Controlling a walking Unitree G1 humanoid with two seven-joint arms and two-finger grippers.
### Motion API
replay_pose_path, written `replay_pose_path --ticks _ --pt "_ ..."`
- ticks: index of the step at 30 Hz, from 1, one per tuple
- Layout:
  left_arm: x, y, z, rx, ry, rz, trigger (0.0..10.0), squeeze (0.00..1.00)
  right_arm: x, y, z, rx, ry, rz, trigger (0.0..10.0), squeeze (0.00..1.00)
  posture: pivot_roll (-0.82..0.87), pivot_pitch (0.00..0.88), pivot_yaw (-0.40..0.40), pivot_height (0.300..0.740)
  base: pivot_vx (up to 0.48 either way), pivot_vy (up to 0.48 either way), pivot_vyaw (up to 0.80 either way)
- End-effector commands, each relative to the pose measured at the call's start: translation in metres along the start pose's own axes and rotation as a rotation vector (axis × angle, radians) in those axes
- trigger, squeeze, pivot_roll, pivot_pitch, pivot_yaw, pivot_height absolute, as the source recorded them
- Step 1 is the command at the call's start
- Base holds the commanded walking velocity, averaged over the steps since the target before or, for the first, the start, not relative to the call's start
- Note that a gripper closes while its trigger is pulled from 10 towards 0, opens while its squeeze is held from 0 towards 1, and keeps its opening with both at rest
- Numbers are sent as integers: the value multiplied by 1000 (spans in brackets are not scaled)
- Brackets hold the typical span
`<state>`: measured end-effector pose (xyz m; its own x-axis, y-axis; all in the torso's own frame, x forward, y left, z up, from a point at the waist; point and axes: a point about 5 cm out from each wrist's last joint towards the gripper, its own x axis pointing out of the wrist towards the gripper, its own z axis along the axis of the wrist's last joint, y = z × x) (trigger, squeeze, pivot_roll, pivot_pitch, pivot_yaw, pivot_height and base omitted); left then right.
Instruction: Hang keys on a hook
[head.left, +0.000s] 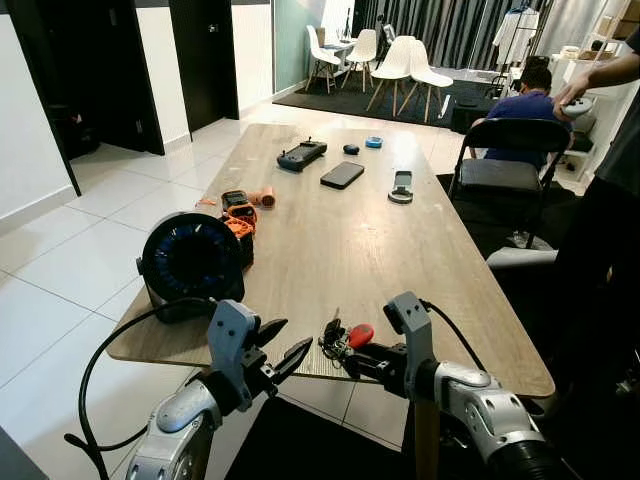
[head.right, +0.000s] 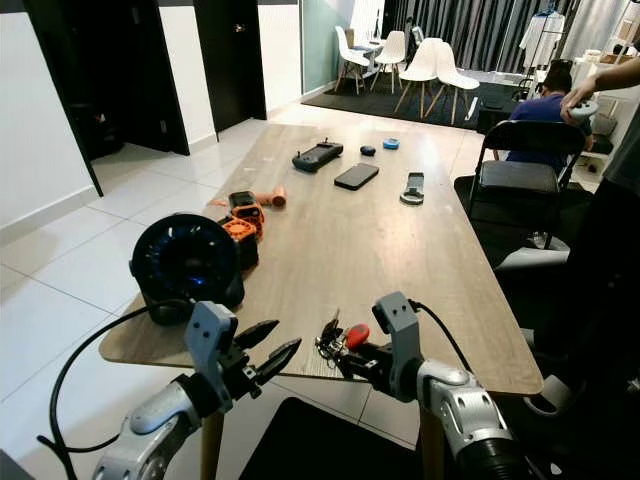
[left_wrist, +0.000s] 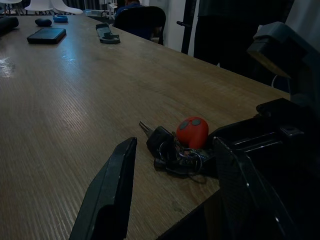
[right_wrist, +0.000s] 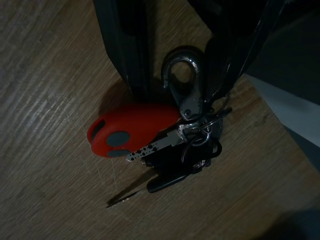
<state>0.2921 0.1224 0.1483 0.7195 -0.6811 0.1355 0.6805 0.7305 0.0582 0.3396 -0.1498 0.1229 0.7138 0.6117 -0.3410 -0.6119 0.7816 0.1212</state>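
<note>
Now right tool (right_wrist: 165, 65) closed on keys (right_wrist: 165, 135), table (head.left: 360, 250) edge.

head views high, wrist views close

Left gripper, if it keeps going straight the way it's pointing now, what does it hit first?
Most likely the bunch of keys with the red fob, lying near the table edge just ahead of the left gripper. The right gripper is already at them; depth is uncertain.
</note>
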Motion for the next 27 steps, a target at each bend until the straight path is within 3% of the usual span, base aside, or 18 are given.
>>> replay_pose_path --ticks 1,2,3,4,18,19,20,21,22,25,26,27 --pt "-2 -1 -6 -1 38 -5 10000 0 -3 -4 -26 29 113 -28 10000 0 51 106 -19 740 0 0 0" --pt "-2 -1 -6 -1 38 -5 10000 0 -3 -4 -26 29 113 -28 10000 0 51 106 -19 740 0 0 0" --pt "-2 -1 -7 -1 38 -6 10000 0 -3 -4 -27 32 114 -28 4118 0 52 104 -18 740 0 0 0" --pt "-2 -1 -7 -1 38 -7 10000 0 -3 -4 -27 35 115 -28 0 0 52 104 -18 740 0 0 0" --pt "-2 -1 -7 3 42 -12 10000 0 -3 -4 -29 45 113 -28 0 0 52 97 -17 740 0 0 0" --pt "-2 0 -7 3 38 -8 10000 0 -2 -4 -26 64 87 -30 8667 0 52 97 -17 740 0 0 0" --pt "-2 0 -7 3 38 -8 10000 0 -2 -4 -26 64 87 -30 8667 0 52 97 -17 740 0 0 0" --pt "-2 0 -6 1 33 -4 10000 0 -2 -5 -17 82 18 -24 10000 0 54 94 -16 740 0 0 0" --pt "-2 0 -6 1 33 -4 10000 0 -2 -5 -17 82 18 -24 10000 0 54 94 -16 740 0 0 0" --pt "-2 3 -4 1 24 6 10000 0 -12 -2 42 157 -403 38 10000 0 53 99 -10 740 0 0 0" --pt "-2 3 -4 1 24 6 10000 0 -12 -2 42 157 -403 38 10000 0 53 99 -10 740 0 0 0" --pt "-2 4 -3 2 24 6 10000 0 -17 -1 54 176 -484 61 10000 0 52 99 -8 740 0 0 0"
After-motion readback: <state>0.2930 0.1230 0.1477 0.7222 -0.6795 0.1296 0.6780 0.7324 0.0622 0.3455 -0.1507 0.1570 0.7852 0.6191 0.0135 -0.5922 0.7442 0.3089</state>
